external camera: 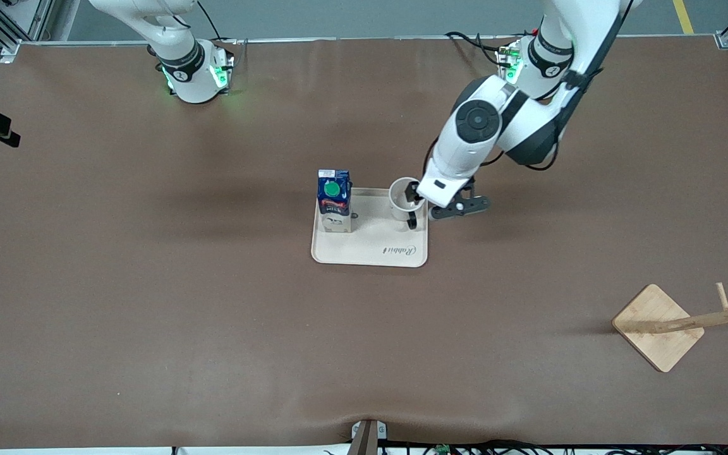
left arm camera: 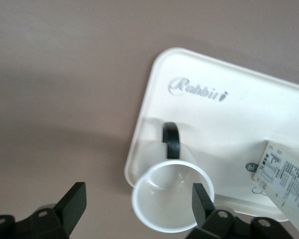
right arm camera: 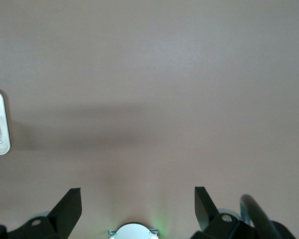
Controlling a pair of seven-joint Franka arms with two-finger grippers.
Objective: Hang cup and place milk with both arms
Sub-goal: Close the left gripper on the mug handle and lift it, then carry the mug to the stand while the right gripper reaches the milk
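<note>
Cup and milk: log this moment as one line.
left pincer: open, straddling cup wall | cup: upright on tray | milk: upright on tray | right pincer: open, waiting over table

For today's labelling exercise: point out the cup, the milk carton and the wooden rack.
cup [external camera: 400, 201], front view, on its white side wall.
milk carton [external camera: 333, 188], front view, on its green cap.
wooden rack [external camera: 652, 318], front view, on its square base.

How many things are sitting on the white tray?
2. The milk stands on the tray toward the right arm's end. The cup sits at the tray's corner toward the left arm's end, with the open left gripper at its rim.
</note>
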